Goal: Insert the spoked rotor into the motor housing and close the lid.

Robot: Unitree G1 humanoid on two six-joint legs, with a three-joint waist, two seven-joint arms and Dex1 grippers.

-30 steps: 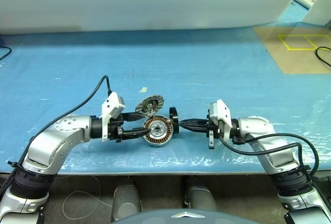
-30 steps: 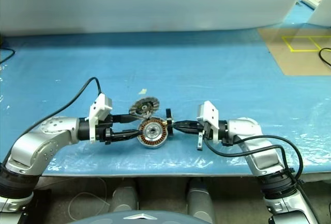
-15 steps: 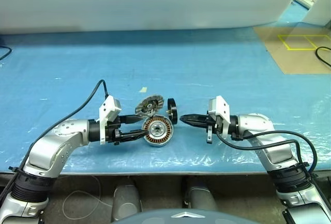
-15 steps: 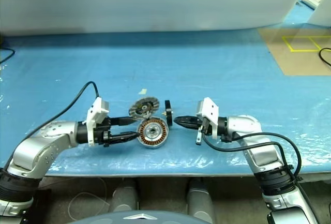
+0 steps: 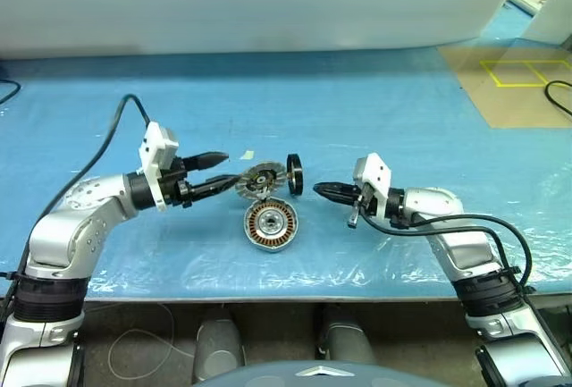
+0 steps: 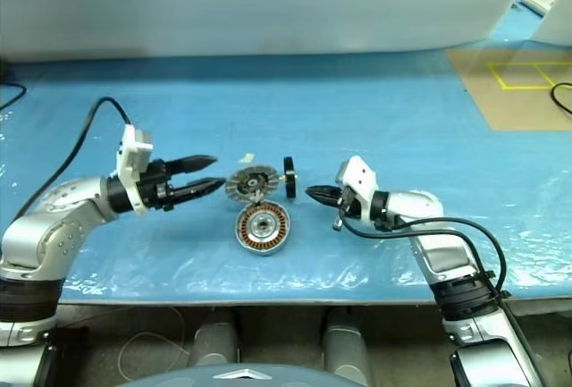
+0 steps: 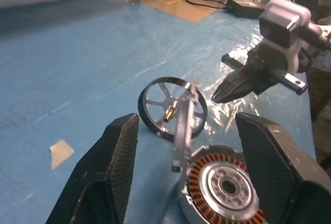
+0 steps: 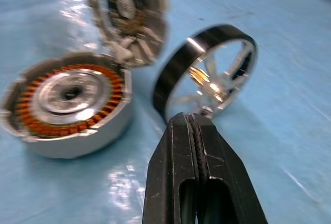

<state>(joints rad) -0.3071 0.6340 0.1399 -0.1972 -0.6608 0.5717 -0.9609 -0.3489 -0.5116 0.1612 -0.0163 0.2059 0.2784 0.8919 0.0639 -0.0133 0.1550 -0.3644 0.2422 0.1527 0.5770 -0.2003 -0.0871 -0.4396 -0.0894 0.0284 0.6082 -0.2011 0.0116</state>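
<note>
The motor housing (image 5: 271, 224) lies flat on the blue table, its copper windings around a silver hub facing up. Its lid (image 5: 261, 179) stands raised at the housing's far rim. The spoked rotor (image 5: 294, 174), a black ring with silver spokes, stands on edge just right of the lid. My left gripper (image 5: 228, 170) hovers open to the left of the lid, holding nothing. In the left wrist view its fingers (image 7: 120, 157) frame the rotor (image 7: 170, 107) and housing (image 7: 222, 188). My right gripper (image 5: 317, 189) is shut and empty, its tip a short way right of the rotor (image 8: 207, 79).
A scrap of tape (image 5: 248, 155) lies behind the lid. A brown board with yellow tape lines (image 5: 514, 83) sits at the far right, with a black cable (image 5: 559, 92) beside it. A white wall (image 5: 268, 3) bounds the table's far side.
My left gripper has pulled back left and up from around the housing, which now lies alone. The rotor now stands farther back, clear of my shut right gripper's tip, which moved forward.
</note>
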